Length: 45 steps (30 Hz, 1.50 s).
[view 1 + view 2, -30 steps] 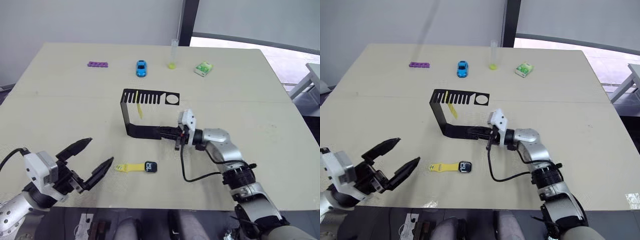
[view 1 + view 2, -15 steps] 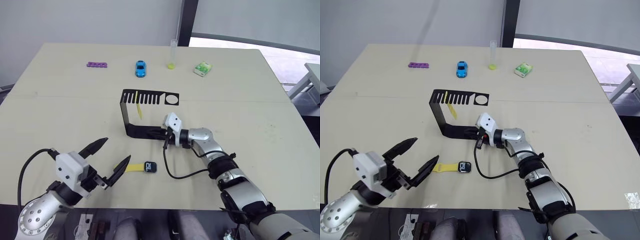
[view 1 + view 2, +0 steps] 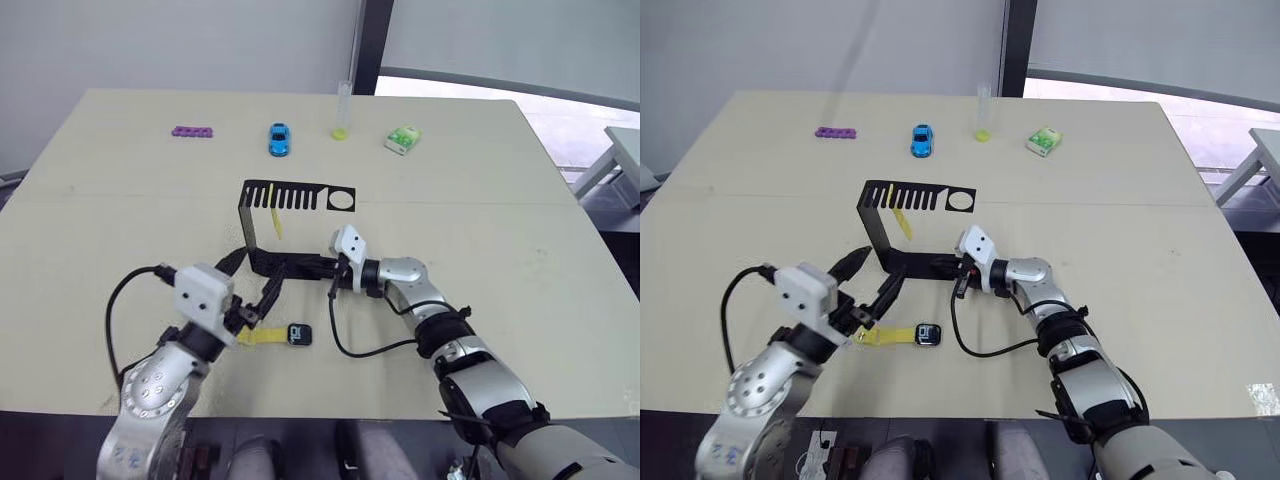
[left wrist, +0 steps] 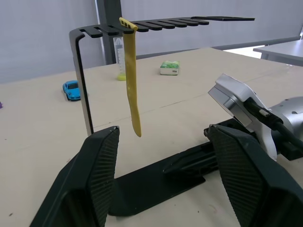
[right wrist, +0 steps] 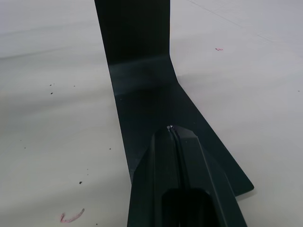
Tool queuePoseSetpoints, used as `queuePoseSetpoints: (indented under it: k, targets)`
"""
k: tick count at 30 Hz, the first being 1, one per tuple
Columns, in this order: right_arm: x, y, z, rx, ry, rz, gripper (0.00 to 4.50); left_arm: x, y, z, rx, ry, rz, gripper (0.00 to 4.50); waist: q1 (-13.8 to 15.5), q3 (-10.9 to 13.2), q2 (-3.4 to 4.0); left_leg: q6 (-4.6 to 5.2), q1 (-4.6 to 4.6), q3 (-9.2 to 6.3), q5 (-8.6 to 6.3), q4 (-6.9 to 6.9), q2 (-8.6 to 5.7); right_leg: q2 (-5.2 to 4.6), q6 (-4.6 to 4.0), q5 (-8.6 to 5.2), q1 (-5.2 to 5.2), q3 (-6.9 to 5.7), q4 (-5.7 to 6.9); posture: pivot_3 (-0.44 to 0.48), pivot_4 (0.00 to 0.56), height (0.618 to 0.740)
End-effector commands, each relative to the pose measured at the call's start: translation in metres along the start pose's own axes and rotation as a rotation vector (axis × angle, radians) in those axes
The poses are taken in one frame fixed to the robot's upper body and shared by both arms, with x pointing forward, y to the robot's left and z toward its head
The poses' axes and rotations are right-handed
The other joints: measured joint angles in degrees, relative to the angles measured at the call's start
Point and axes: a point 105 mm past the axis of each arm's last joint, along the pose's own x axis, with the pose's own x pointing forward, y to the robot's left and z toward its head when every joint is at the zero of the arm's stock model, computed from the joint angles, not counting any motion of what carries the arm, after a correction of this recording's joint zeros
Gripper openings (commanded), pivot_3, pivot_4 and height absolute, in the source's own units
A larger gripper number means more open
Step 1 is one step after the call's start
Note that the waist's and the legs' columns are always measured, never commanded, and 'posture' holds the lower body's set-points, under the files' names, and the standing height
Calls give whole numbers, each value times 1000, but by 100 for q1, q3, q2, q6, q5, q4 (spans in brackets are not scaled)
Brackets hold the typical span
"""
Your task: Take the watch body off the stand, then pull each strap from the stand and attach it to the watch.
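A pale beige table (image 3: 480,200) carries the whole scene, with a purple block strip (image 3: 192,131), a blue toy car (image 3: 278,139), a clear tube (image 3: 342,110) and a green-white packet (image 3: 402,139) lined along its far side. The stand (image 3: 262,225) sits mid-table, one yellow strap (image 4: 131,80) hanging from its slotted top. The other strap (image 3: 262,336) lies flat near the front edge, already joined to the watch body (image 3: 299,335). The right gripper (image 3: 322,268) rests pressed shut on the stand's flat base, much as half a second ago. The left gripper (image 3: 254,277) has changed most: from low at the front-left edge it has swung forward over the lying strap, and now its fingers (image 4: 97,165) are partly open, empty, aimed at the stand and the hanging strap.
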Motion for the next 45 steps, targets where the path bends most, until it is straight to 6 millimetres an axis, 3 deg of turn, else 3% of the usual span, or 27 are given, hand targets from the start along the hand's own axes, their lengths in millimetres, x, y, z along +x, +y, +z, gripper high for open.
queuePoseSetpoints:
  k: [1, 20, 39, 45]
  targets:
    - [5, 10, -11, 22, 35, 34, 0, 15, 2, 1, 19, -13, 49, 3237, 2, 0, 0, -1, 0, 0, 0, 0, 1, 0, 0, 0, 0, -1, 0, 0, 150, 740]
    - [8, 14, -17, 19, 62, 51, 0, 65, -1, 2, 0, -41, 76, 3237, 20, -1, -1, -3, 1, 0, 2, 2, 2, 0, 0, 0, 0, -3, 2, 0, 150, 740]
    - [11, 16, -17, 15, 52, 40, 0, 75, 3, -3, 28, -48, 150, 3237, 20, -2, 0, -3, 1, 1, 2, 1, 4, -1, 1, 0, 0, -3, 3, 0, 150, 740]
    - [11, 16, -15, 16, 47, 44, 0, 80, 1, 5, 35, -75, 133, 303, 22, -2, -1, -3, 1, 1, 2, 1, 3, -1, 1, 0, 0, -3, 2, 0, 150, 740]
